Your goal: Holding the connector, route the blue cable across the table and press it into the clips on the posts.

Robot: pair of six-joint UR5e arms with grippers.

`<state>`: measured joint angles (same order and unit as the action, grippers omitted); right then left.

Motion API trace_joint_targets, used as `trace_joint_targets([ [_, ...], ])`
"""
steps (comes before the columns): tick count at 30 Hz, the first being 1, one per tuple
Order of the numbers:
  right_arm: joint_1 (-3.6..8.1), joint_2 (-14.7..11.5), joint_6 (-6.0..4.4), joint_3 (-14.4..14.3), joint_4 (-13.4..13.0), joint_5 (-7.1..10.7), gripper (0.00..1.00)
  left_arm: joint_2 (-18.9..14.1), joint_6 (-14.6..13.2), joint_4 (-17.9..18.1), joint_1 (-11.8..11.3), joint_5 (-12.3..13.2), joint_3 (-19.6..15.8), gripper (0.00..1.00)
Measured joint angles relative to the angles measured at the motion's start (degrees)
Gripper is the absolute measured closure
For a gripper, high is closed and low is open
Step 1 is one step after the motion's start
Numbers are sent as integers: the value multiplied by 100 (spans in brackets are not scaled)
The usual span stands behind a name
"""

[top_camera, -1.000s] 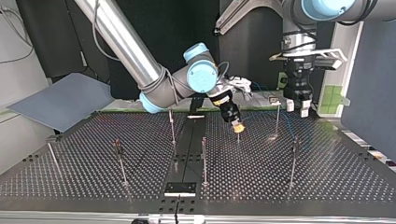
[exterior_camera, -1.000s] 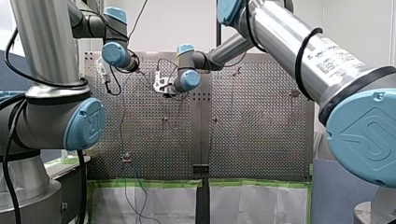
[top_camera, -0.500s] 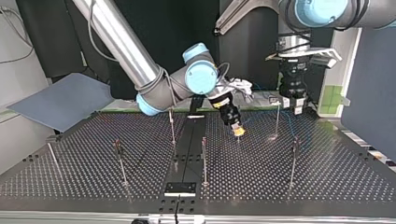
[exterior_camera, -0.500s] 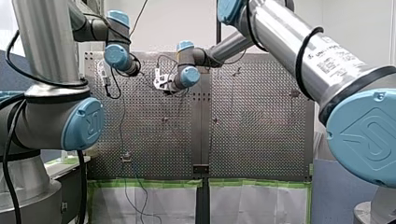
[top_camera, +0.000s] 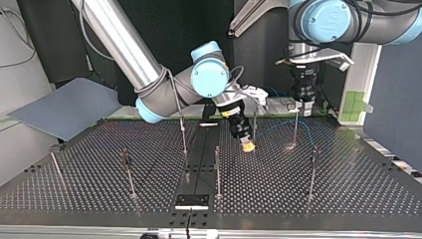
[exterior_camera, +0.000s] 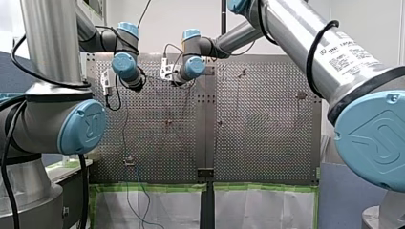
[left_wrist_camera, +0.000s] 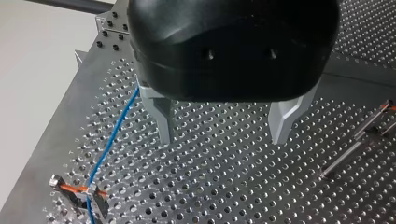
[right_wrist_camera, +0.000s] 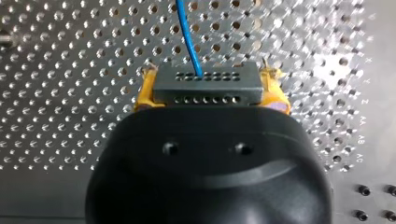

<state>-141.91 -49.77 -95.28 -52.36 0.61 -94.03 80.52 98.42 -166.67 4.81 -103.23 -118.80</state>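
In the right wrist view my right gripper (right_wrist_camera: 208, 88) is shut on a dark grey connector (right_wrist_camera: 208, 83), held between its yellow pads (right_wrist_camera: 145, 91). The blue cable (right_wrist_camera: 187, 32) leaves the connector and runs ahead over the perforated table. In the top view that gripper (top_camera: 247, 145) hangs just above the table near the middle, and the blue cable (top_camera: 281, 122) trails toward the view's right. My left gripper (left_wrist_camera: 223, 133) stands open over the table with nothing between its metal fingers (left_wrist_camera: 163, 119). The cable (left_wrist_camera: 112, 135) passes beside one finger down to an orange-banded clip (left_wrist_camera: 79, 193).
Several thin posts stand on the table, among them one (top_camera: 217, 169) near the middle, one (top_camera: 312, 172) at the top view's right and one (top_camera: 128, 174) at its left. A grey board (top_camera: 64, 107) lies off the table's far left corner.
My right gripper has carried the connector a little toward the top view's left and nearer its camera. My left arm has shifted toward that view's left, further back over the table.
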Motion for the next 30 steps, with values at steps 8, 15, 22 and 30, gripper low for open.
trace_joint_targets([
  [8,0,0,-19,-40,-13,-17,100,-297,12,51,116,-74,-5,0],
  [15,18,2,17,-18,-41,56,100,-243,-115,253,225,-46,-3,0],
  [22,26,3,114,-2,-44,86,100,131,-400,332,293,-41,189,0],
  [30,31,6,131,1,-45,94,100,285,-367,680,341,-167,324,0],
])
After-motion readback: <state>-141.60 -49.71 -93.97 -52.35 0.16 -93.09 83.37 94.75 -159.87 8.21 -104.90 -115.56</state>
